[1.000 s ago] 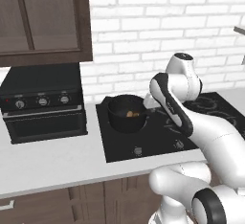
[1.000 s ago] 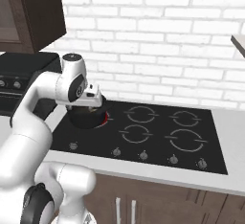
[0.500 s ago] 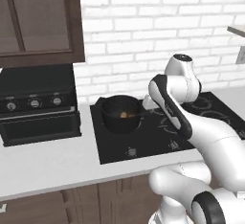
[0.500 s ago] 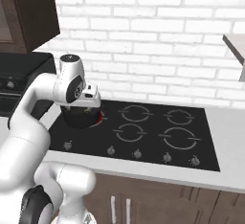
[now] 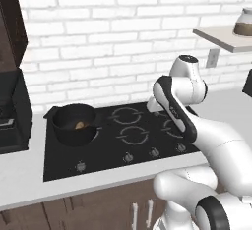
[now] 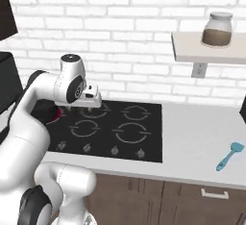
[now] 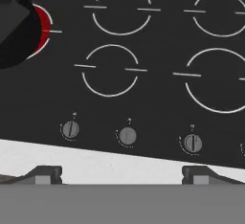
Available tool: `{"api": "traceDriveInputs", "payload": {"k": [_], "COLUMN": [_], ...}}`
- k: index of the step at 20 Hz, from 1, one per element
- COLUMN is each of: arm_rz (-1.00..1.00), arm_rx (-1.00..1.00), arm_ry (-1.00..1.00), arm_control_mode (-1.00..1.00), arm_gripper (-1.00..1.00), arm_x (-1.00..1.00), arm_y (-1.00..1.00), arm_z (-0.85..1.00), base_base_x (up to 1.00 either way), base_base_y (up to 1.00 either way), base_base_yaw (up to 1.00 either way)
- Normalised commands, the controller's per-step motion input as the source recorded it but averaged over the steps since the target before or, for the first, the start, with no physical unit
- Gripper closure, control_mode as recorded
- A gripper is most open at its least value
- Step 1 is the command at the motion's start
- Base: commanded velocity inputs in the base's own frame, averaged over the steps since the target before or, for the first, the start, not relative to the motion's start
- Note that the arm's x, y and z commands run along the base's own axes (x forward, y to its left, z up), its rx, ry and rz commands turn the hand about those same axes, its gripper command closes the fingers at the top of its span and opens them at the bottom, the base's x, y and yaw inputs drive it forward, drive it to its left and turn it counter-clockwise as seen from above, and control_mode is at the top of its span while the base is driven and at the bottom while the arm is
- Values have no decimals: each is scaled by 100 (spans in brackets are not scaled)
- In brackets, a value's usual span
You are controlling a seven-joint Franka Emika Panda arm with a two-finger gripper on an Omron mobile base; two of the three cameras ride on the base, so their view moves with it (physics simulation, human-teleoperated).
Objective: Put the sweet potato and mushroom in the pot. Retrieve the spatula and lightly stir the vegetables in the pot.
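Pot (image 5: pixel 74 124) matte black, straight-sided; orange-tan sweet potato (image 5: pixel 78 125) lump inside.

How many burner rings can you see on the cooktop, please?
4 clear rings, in a two-by-two block right of the pot; a red-glowing one is partly hidden under it.

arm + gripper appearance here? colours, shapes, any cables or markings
Glossy white, rounded arm segments with dark bands at the joints and a dark cap on the top joint. The gripper has a boxy white hand; its finger tips are small, dark and blocky. No cables visible; small markings on the dark joint parts.
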Motion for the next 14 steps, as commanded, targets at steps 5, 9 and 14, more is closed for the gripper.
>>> {"api": "traceDriveInputs", "payload": {"k": [5,9,14], "arm_rz": [0,0,0], "arm_rx": [0,0,0], "arm_ry": [0,0,0], "arm_control_mode": [100,100,100], "arm_gripper": [-100,-100,-100], "arm_x": [0,0,0], "arm_y": [0,0,0], "arm_z": [0,0,0], "base_base_x": [0,-3,-2], "base_base_y": [-89,-76,-66], "base_base_yaw": [0,-3,-11]}}
